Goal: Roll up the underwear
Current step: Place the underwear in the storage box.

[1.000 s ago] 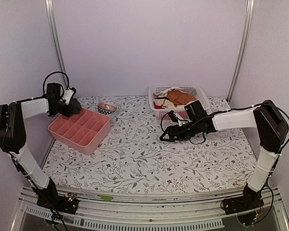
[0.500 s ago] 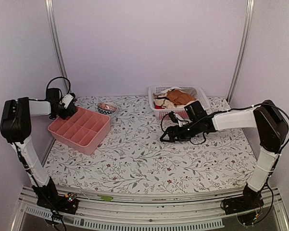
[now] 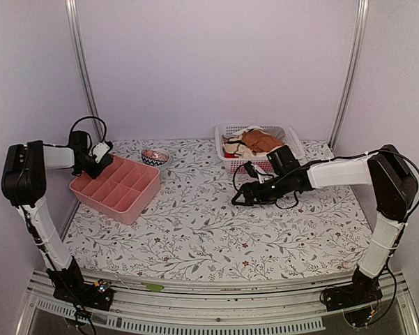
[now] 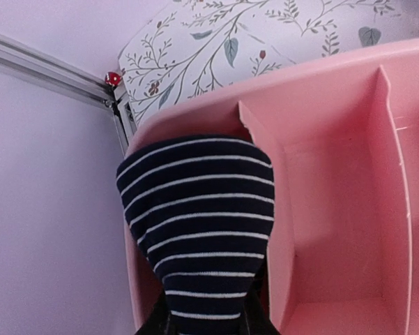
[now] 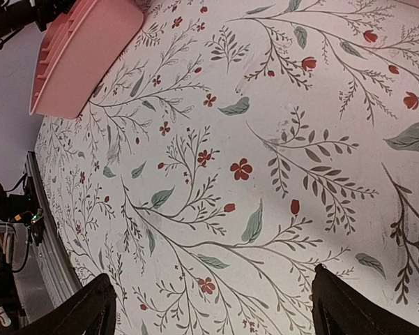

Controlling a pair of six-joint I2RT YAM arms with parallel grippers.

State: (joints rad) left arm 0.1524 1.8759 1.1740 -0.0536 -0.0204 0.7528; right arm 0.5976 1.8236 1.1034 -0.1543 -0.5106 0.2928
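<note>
While the left gripper [image 4: 208, 322] clamps one end, the rolled underwear [image 4: 199, 216] points lengthwise into the tray's [image 3: 122, 202] far-left compartment, lower than 1 second ago. The right gripper [image 5: 210, 276] gapes open.

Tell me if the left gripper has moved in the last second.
Yes. The left gripper, shut on the underwear, has shifted slightly left and down into the pink tray's far-left corner.

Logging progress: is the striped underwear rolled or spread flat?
Rolled: the underwear is a compact striped bundle, pinched in the left tool, at the pink organizer's corner compartment.
</note>
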